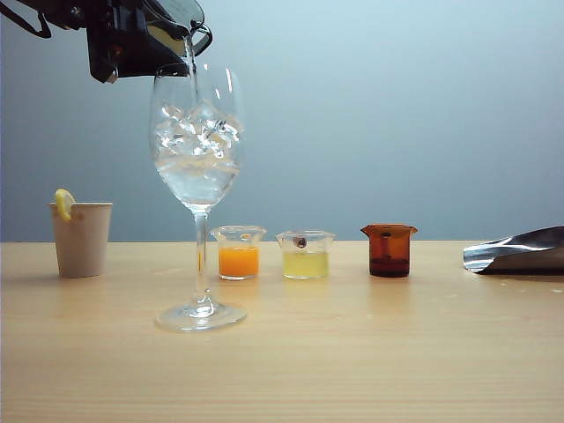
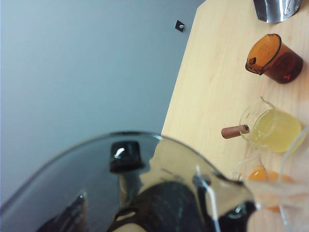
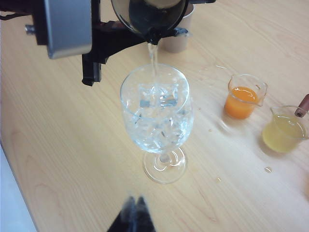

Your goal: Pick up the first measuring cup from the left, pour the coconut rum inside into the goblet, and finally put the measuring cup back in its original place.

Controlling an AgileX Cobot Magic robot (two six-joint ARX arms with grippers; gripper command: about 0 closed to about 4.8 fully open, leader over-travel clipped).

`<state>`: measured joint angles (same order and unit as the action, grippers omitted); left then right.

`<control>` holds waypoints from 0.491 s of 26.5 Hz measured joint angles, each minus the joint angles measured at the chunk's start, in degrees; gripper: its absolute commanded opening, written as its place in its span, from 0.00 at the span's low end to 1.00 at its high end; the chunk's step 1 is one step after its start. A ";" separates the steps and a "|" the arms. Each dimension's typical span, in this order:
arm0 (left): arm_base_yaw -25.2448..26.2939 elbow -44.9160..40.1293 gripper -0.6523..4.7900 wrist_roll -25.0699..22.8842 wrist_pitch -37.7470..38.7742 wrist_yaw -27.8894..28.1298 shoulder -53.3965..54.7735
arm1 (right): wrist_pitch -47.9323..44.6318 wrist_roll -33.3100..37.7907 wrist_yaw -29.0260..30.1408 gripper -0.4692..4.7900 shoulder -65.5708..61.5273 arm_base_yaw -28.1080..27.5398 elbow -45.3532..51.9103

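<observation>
My left gripper point(image 1: 163, 35) is high at the upper left, shut on the first measuring cup point(image 1: 181, 16), a smoky grey beaker tipped spout-down over the goblet point(image 1: 198, 167). A thin stream of clear coconut rum point(image 3: 153, 57) falls from the spout into the bowl, which holds ice cubes and clear liquid. In the left wrist view the tilted cup point(image 2: 130, 179) fills the foreground, with dark fingers point(image 2: 164, 203) showing through it. My right gripper point(image 3: 135, 205) is shut and empty, high over the table in front of the goblet point(image 3: 157, 111). It is not seen in the exterior view.
A beige paper cup with a lemon slice point(image 1: 81, 238) stands at the left. Right of the goblet's stem are a cup of orange liquid point(image 1: 238, 253), a cup of pale yellow liquid point(image 1: 305, 256) and an amber cup point(image 1: 389, 250). A silver metal scoop point(image 1: 520, 251) lies at the far right.
</observation>
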<state>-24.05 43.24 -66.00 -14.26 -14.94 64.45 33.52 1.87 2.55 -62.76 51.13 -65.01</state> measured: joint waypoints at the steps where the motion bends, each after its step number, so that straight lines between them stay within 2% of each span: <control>1: 0.00 0.00 0.50 -0.02 0.00 0.00 0.00 | 0.00 0.00 0.00 0.07 0.00 0.00 0.00; 10: 0.00 0.00 0.50 -1.64 -0.13 0.00 0.00 | 0.04 0.00 0.00 0.07 0.00 0.00 0.00; 13: 0.02 0.00 0.50 -4.15 -0.44 -0.04 0.00 | 0.04 0.00 0.00 0.07 0.00 0.00 0.00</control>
<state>-24.03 43.24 -70.15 -14.70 -14.98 64.45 33.56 1.87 2.55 -62.76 51.13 -65.01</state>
